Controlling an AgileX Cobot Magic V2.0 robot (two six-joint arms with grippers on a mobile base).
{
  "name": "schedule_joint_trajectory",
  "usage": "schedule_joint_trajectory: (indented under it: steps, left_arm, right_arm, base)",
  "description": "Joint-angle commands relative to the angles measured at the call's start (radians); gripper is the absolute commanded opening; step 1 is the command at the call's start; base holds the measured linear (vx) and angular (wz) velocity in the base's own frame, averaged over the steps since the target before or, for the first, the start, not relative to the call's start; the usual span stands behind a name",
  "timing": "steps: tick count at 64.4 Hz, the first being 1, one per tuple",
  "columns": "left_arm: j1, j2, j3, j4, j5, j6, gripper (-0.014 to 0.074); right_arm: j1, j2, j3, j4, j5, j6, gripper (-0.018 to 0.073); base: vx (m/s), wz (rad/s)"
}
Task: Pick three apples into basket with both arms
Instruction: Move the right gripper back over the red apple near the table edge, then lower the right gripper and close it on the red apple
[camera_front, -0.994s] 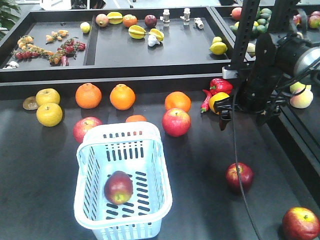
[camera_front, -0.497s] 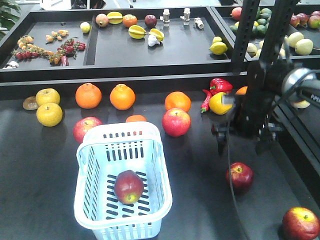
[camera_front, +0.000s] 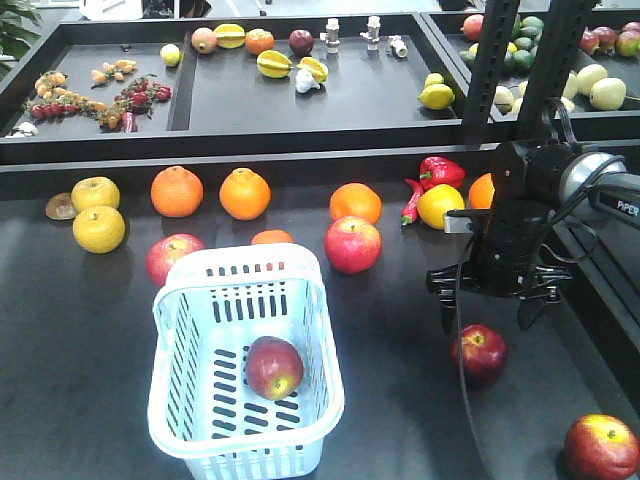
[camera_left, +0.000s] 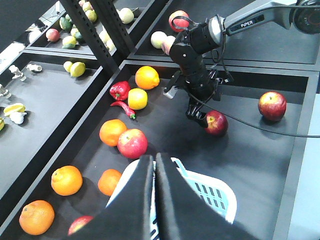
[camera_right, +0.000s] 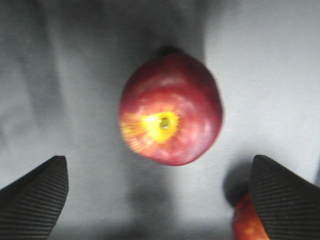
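The left gripper (camera_left: 153, 160) hides most of the basket (camera_left: 216, 192) in its own view. In the right wrist view, the bottom edge cuts off a second apple (camera_right: 244, 224).

open room around apple (camera_front: 478, 352), basket (camera_front: 163, 300) well apart

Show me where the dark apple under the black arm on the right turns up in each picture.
Front view: the dark apple lies lower right on the table, right of the basket.
Left wrist view: the apple is upper middle, at the arm's tip.
Right wrist view: the apple is at the centre, stem end facing the camera.
Shared landmark: the right arm, whose open jaws hang over this apple.
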Motion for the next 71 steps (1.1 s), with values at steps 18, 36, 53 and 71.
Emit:
schedule_joint_trajectory:
  steps: [18,36,53,71]
  left_arm:
    - [-0.006,-0.005,-0.024,-0.020,-0.053,-0.004,-0.0006]
    - [-0.006,-0.005,-0.024,-0.020,-0.053,-0.004,-0.0006]
    - [-0.006,-0.005,-0.024,-0.020,-0.053,-0.004,-0.0006]
    - [-0.006,-0.005,-0.024,-0.020,-0.053,-0.004,-0.0006]
  right_arm:
    - [-0.007,-0.012,-0.019,-0.019,0.064,-0.005,0.0700]
    - [-0.007,0.012,-0.019,-0.020,0.056,-0.005,0.0694]
    - [-0.007,0.052,-0.019,-0.020,0.051,-0.005,0.0687]
    - [-0.007,0.115,-0.019,-0.023,0.011,-0.001,0.0661]
  base:
    - [0.00,0.00]
    - [0.00,0.00]
    - [0.00,0.00]
    - [0.00,0.00]
